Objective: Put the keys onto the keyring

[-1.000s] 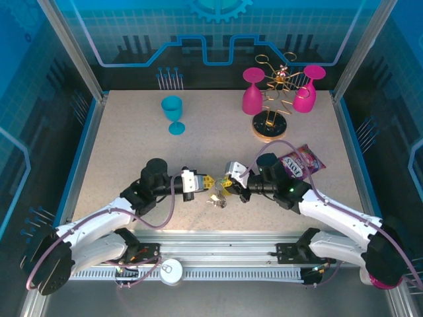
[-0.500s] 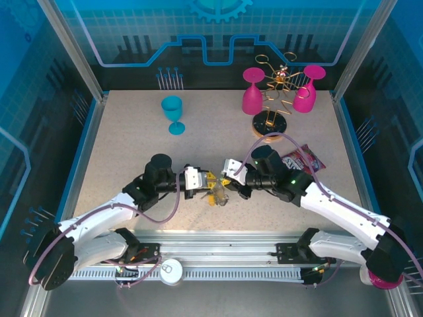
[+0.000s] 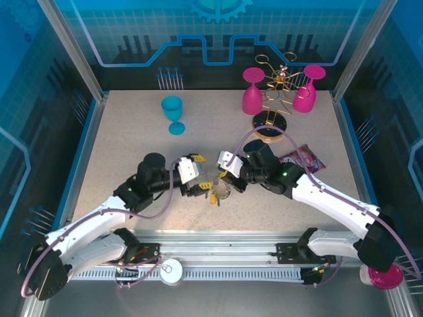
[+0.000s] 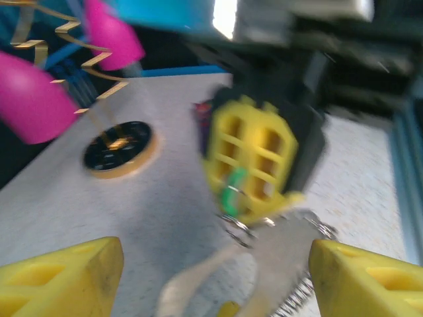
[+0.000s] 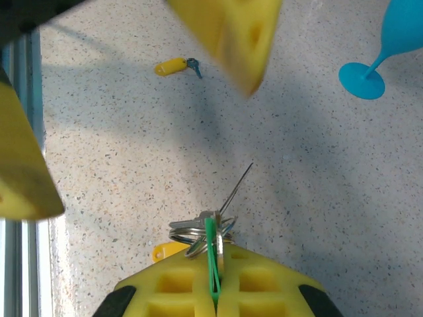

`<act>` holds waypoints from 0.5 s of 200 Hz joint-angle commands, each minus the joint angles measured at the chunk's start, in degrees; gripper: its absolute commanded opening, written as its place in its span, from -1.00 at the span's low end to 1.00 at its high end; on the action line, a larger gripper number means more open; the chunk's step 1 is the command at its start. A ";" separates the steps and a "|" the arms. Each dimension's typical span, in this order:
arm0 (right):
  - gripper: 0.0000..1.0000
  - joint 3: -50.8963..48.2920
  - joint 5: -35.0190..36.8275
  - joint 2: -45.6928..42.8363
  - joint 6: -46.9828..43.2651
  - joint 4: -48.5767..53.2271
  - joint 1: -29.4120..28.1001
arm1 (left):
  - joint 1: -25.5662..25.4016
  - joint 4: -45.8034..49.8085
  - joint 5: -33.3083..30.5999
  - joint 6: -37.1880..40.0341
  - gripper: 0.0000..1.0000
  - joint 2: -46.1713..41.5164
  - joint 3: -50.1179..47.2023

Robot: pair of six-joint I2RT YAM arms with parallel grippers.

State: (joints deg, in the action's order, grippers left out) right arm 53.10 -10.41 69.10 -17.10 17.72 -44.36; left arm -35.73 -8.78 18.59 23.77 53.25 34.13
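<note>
Status: right fingers [image 5: 192, 290] pinched shut on grey metal keyring [image 5: 192, 232], green-headed key [image 5: 211, 257] seemingly on it — left fingers [image 4: 66, 277] spread wide, empty. Yellow-headed key [image 5: 170, 66] loose on speckled surface [image 5: 317, 198] (unthreaded).

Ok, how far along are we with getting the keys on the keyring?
Partway at best. In hand: the right hand is shut on the green key, the keyring dangling from it; whether that key is threaded, I can't tell. The left hand is open, holding nothing. Left: a yellow key lies loose on the table.
</note>
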 commanded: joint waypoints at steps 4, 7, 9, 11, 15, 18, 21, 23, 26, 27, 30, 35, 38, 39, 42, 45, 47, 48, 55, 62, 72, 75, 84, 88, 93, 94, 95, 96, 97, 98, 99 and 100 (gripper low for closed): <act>-1.00 3.51 -3.10 2.18 3.67 -8.00 -1.57 | 0.74 -3.41 -18.34 -14.26 0.61 -3.13 0.85; -1.00 3.69 -3.19 2.56 3.97 -8.61 -1.82 | 0.89 -4.01 -19.66 -15.42 0.62 -3.45 0.51; -1.00 3.83 -3.27 2.68 4.19 -9.00 -1.94 | 0.98 -4.37 -20.35 -16.28 0.62 -3.60 0.28; -1.00 4.00 -3.29 3.22 4.36 -9.30 -2.04 | 1.04 -4.73 -21.23 -16.93 0.63 -3.84 0.01; -1.00 4.25 -3.52 3.81 4.77 -10.00 -2.24 | 1.28 -5.36 -22.40 -18.30 0.63 -4.22 -0.37; -1.00 4.44 -3.68 4.16 5.05 -10.59 -2.41 | 1.45 -5.65 -23.24 -19.31 0.63 -4.56 -0.60; -1.00 4.58 -3.73 4.66 5.53 -11.25 -2.55 | 1.60 -5.94 -24.14 -20.19 0.63 -4.87 -0.90; -1.00 4.76 -3.76 4.93 5.75 -11.73 -2.68 | 1.73 -6.13 -24.59 -20.66 0.63 -5.04 -1.02; -1.00 4.89 -3.87 5.32 6.31 -12.46 -2.82 | 1.86 -6.22 -25.27 -21.44 0.63 -5.26 -1.22; -1.00 4.94 -3.89 5.42 6.48 -12.76 -2.83 | 1.92 -6.15 -25.58 -21.64 0.63 -5.31 -1.28; -1.00 5.10 -3.95 5.89 7.15 -13.51 -2.98 | 2.04 -6.09 -26.48 -22.42 0.63 -5.53 -1.38; -1.00 5.22 -4.15 6.54 8.34 -14.93 -3.18 | 2.36 -5.89 -28.02 -23.57 0.63 -5.84 -1.47; -1.00 5.25 -4.19 6.93 9.24 -15.92 -3.14 | 2.59 -5.77 -28.91 -24.44 0.63 -6.01 -1.59; -1.00 5.26 -4.18 7.02 9.48 -16.24 -3.12 | 2.68 -5.70 -29.24 -24.67 0.63 -6.08 -1.60; -1.00 5.27 -4.24 7.54 10.59 -17.39 -3.20 | 2.85 -5.46 -30.23 -25.61 0.63 -6.29 -1.60; -1.00 5.14 -4.30 7.99 11.77 -18.54 -3.27 | 3.11 -5.15 -31.13 -26.56 0.64 -6.44 -1.61; -1.00 5.10 -4.32 8.31 12.39 -19.24 -3.28 | 3.31 -4.86 -31.63 -27.10 0.64 -6.57 -1.61; -1.00 5.05 -4.33 8.41 12.72 -19.75 -3.28 | 3.39 -4.77 -31.92 -27.41 0.63 -6.62 -1.61; -1.00 4.51 -4.44 9.59 15.26 -22.70 -3.31 | 4.12 -3.92 -33.30 -29.37 0.64 -7.00 -1.52; -1.00 3.80 -4.19 10.55 17.63 -25.84 -3.36 | 4.80 -3.17 -34.12 -31.26 0.63 -7.33 -1.61; -1.00 2.22 -2.93 12.07 20.02 -29.44 -3.28 | 5.76 -2.23 -34.49 -33.69 0.63 -7.46 -1.78; -1.00 1.81 -2.36 12.44 20.49 -30.27 -3.28 | 6.02 -1.86 -34.56 -34.36 0.63 -7.40 -1.79; -1.00 0.45 -1.36 13.37 21.44 -32.06 -3.06 | 6.73 -0.69 -34.57 -36.33 0.63 -7.06 -1.79; -1.00 -0.12 -0.96 13.92 21.66 -32.49 -2.87 | 6.95 -0.37 -34.46 -37.08 0.63 -6.82 -1.79; -1.00 -0.78 -0.26 14.22 21.49 -32.47 -2.67 | 7.11 0.09 -34.30 -37.87 0.63 -6.56 -1.79; -1.00 -0.92 -0.02 14.27 21.45 -32.39 -2.67 | 7.14 0.21 -34.27 -37.98 0.63 -6.48 -1.79; -1.00 -1.04 0.19 14.33 21.34 -32.26 -2.66 | 7.20 0.21 -34.21 -38.08 0.63 -6.45 -1.79; -1.00 -1.14 0.38 14.41 21.24 -32.15 -2.62 | 7.18 0.27 -34.18 -38.22 0.63 -6.34 -1.79; -1.00 -1.24 0.61 14.49 21.15 -32.05 -2.55 | 7.21 0.35 -34.12 -38.33 0.63 -6.24 -1.74; -1.00 -1.42 0.81 14.55 21.02 -31.87 -2.56 | 7.23 0.43 -34.09 -38.43 0.63 -6.15 -1.76; -1.00 -1.51 1.04 14.65 20.91 -31.69 -2.57 | 7.24 0.47 -34.03 -38.53 0.63 -6.10 -1.77; -1.00 -1.64 1.20 14.65 20.67 -31.56 -2.53 | 7.29 0.58 -34.00 -38.66 0.63 -5.99 -1.78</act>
State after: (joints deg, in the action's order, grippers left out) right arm 54.43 -12.23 82.19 -0.38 -6.59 -47.13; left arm -29.34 -11.27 -12.43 -6.87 46.68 33.06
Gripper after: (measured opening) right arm 0.054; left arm 0.817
